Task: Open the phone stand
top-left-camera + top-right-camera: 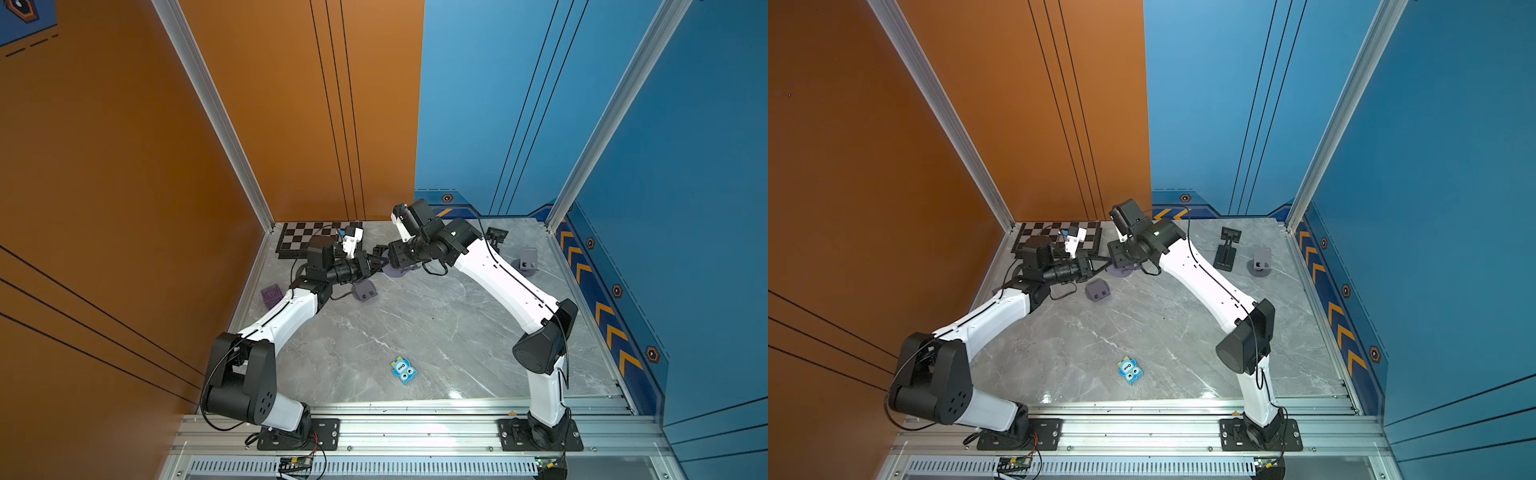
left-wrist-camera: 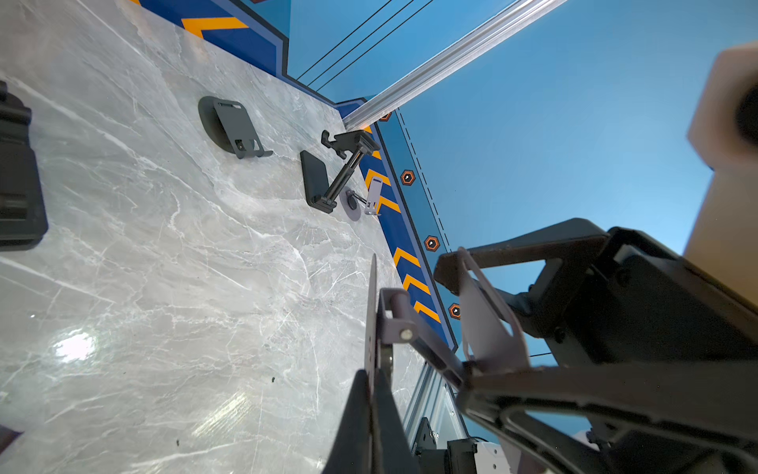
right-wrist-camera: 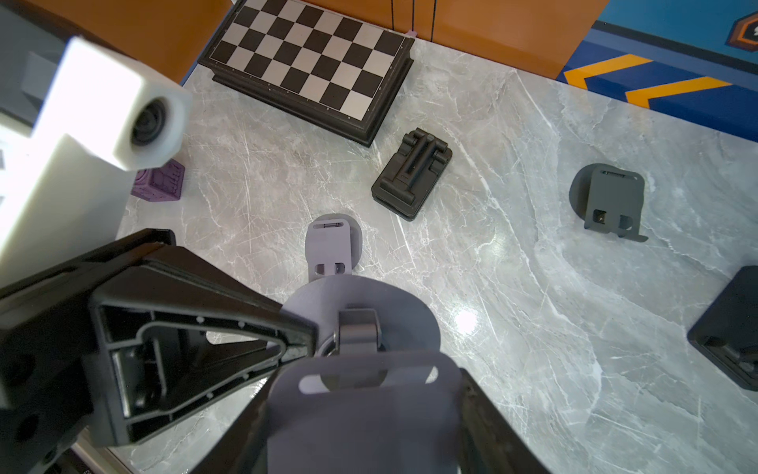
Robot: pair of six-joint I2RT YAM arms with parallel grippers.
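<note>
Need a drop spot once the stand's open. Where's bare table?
Bare: mid-table between the blue toy and the dark grey stand, and the near strip either side of the toy. Crowded: far side, chessboard through to the upright grey stand.

arms (image 1: 291, 316): 2, white shells, black joints | cables (image 1: 216, 374): black | base plates (image 1: 328, 434): black, apparently 4 screws each

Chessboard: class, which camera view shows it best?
The right wrist view: the chessboard lies nearly whole and unblocked there. Both top views show it small in the far corner, partly behind the left arm. The left wrist view misses it.
</note>
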